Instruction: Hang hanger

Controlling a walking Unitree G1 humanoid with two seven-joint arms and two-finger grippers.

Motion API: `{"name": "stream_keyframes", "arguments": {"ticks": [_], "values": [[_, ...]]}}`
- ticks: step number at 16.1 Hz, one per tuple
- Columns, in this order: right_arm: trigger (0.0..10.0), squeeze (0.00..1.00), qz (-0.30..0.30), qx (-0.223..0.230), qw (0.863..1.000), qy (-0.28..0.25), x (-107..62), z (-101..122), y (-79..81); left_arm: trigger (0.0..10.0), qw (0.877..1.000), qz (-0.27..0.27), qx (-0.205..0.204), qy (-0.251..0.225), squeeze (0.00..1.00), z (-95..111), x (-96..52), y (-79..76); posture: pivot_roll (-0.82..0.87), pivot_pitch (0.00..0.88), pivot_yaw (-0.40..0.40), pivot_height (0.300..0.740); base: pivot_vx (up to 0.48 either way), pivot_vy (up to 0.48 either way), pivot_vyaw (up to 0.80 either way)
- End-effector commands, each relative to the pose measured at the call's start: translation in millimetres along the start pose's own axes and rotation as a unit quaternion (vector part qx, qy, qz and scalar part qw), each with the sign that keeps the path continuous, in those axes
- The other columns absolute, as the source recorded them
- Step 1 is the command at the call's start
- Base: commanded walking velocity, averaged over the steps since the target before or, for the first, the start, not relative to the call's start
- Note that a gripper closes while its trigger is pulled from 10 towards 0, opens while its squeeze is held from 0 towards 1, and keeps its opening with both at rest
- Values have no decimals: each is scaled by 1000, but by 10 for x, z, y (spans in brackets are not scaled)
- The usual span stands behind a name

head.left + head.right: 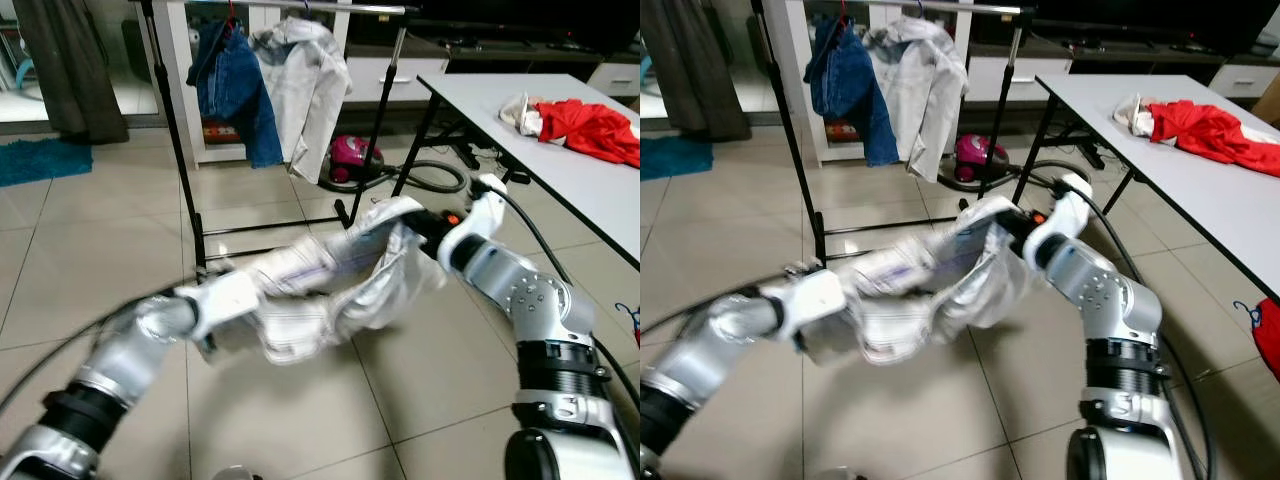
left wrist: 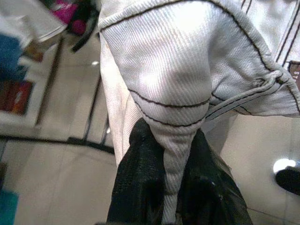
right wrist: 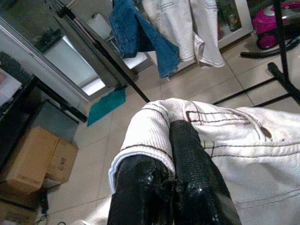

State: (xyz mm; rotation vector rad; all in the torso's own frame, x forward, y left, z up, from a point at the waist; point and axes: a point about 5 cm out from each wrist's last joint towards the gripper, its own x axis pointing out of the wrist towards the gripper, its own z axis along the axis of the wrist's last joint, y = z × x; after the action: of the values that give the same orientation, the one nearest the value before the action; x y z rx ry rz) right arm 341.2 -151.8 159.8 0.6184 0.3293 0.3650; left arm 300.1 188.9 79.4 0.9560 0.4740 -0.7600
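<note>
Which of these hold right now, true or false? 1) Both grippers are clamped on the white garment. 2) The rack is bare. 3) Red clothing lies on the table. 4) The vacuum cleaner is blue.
1) True: the left gripper and right gripper each pinch the white garment.
2) False: a blue denim piece and white trousers hang on the rack.
3) True: red clothing lies on the table.
4) False: the vacuum cleaner is pink.
</note>
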Motion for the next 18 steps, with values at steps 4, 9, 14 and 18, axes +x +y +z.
{"name": "stream_keyframes", "arguments": {"ticks": [4,9,14,18], "values": [[0,0,4,40,998,-40,-23,184,200,0,1000,-2,24,-16,0,201,143,-20,72,0,-87,740,0,0,0],[0,0,-5,54,997,-59,-45,303,310,0,995,20,-97,-6,0,122,243,-29,65,0,-81,740,0,0,0],[0,0,-51,9,997,-65,-191,370,181,0,936,31,-281,-208,0,193,-95,276,60,0,-82,740,0,0,0],[0,0,-27,-72,997,-11,-290,106,240,0,902,-16,-310,-300,0,293,-447,421,67,0,-89,740,0,0,0]]}}
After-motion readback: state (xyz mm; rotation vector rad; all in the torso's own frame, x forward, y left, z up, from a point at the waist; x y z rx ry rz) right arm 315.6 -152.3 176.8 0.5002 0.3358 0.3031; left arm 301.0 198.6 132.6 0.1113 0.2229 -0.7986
